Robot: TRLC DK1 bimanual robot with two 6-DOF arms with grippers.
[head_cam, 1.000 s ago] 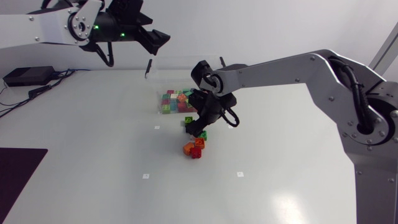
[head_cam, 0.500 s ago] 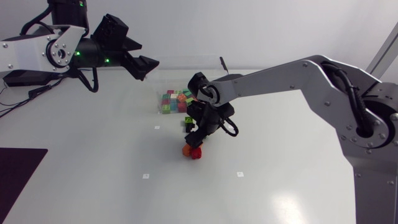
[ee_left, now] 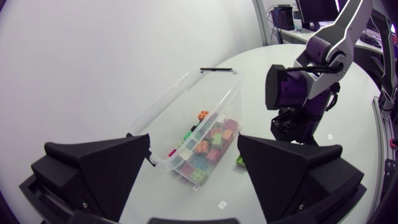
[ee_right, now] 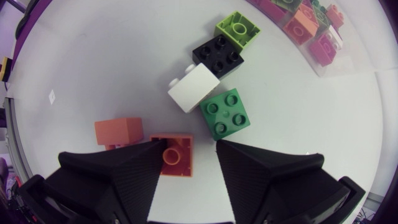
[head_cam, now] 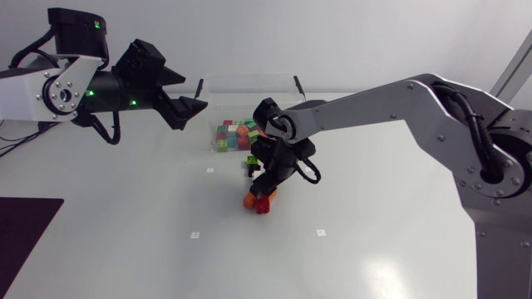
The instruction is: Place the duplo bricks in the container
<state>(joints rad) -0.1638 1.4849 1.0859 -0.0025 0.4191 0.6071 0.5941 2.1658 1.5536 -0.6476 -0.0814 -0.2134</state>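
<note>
The bench carries one clear container, and the task looks well under way but not finished. A heap of mixed-colour duplo bricks already lies inside the container, against its near end wall.

The right arm reaches in over the bench to a spot a short way out from the container's front wall. The left arm hangs in the air beside the container and above its height. The left gripper is spread wide, holds nothing and looks down toward the container.

The right gripper is down at the bench among the loose bricks. Its fingers straddle an orange-red brick. One finger is against the brick and the other stands just clear of it, so the gripper is not closed on anything.

Seven bricks show outside the container:
- The lime brick is closest to its wall.
- The black brick and the white brick come next, touching each other.
- The green brick is just beyond the white one.
- The orange-red brick, a salmon brick and a red brick lie farthest from the container.

By my reading, most of the work is done, and these seven have yet to go in. The orange-red one seems to be next.
</note>
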